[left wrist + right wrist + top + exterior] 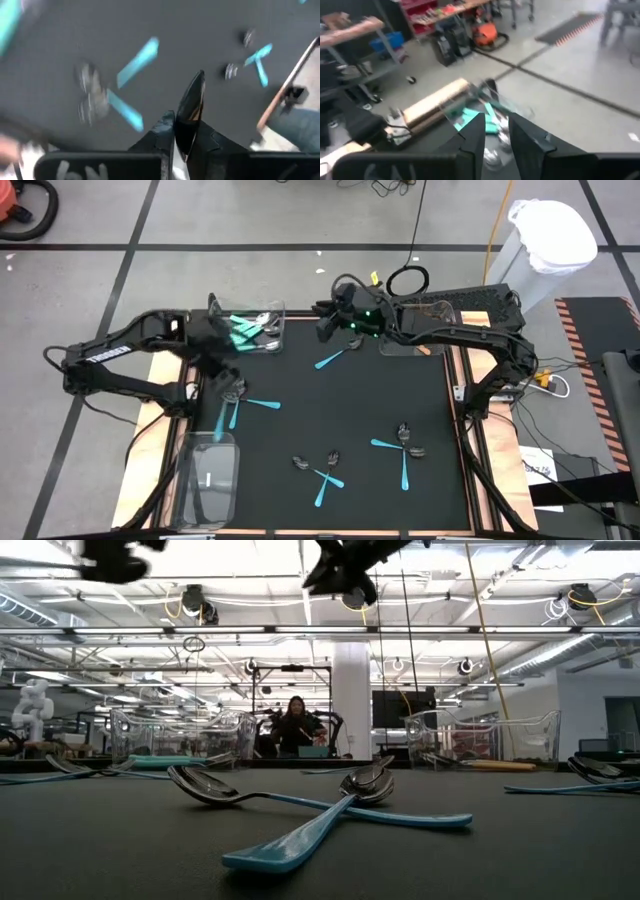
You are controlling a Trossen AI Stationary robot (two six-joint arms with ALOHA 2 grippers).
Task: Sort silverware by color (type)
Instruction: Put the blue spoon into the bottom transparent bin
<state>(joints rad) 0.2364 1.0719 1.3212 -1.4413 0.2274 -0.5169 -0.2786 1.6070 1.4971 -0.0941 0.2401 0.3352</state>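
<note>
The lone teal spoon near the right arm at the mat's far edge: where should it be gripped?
Grip the lone teal spoon at mid-handle, coming straight down with the jaws across the handle. It lies flat and diagonal, touching no other silverware, and the straight handle is easier to pinch than the rounded bowl. The right gripper is closest.

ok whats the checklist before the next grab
1. Right gripper open and empty: ok
2. Left gripper empty: not ok, it holds a spoon
3. Teal-handled silver spoons all off the black mat: not ok, several lie loose
4. Clear plastic bin holding teal silverware is upright: ok
5. Seated person away from the table: ok
</note>
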